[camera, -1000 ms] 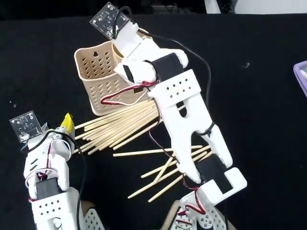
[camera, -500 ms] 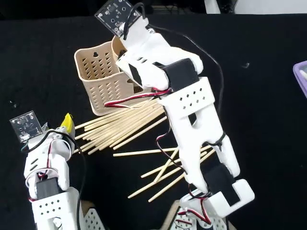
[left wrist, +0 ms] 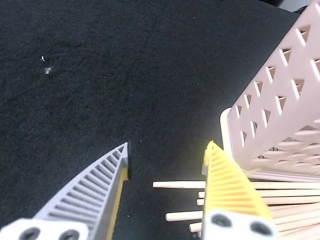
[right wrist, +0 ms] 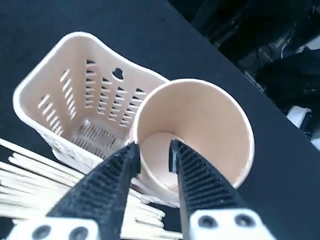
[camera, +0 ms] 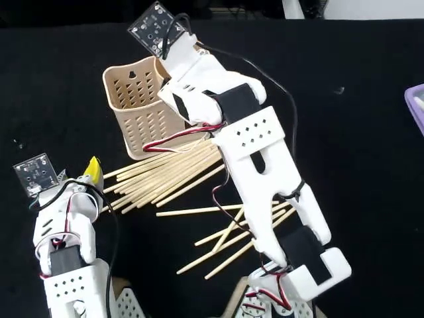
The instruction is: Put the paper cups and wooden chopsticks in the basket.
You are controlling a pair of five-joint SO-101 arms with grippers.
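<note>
**Cup in the right part of the basket**

The right gripper's fingers stand apart at the tan paper cup's rim - one black ridged finger inside, one outside. The cup is round and smooth, with thin walls that could bend if squeezed hard. Its open mouth faces up toward the wrist.

The beige plastic basket (camera: 149, 122) stands in the far left part of the black cloth tabletop (camera: 358, 165). It is boxy with rounded corners, and its stiff walls are full of little slots. The cup sits inside the basket's right part. I think the next move only needs the hand to open and draw away.

The pale wooden chopsticks (camera: 165, 173) are thin, straight and hard. Most lie in a bunch on the cloth, touching the foot of the basket on the side facing the near edge. They point mostly left to right, a bit slanted. A few more lie scattered closer to the near edge.

The left gripper (left wrist: 167, 146), with one yellow finger, is spread wide and holds nothing. It sits just beside the left ends of the sticks - the nearer arm for them.
</note>
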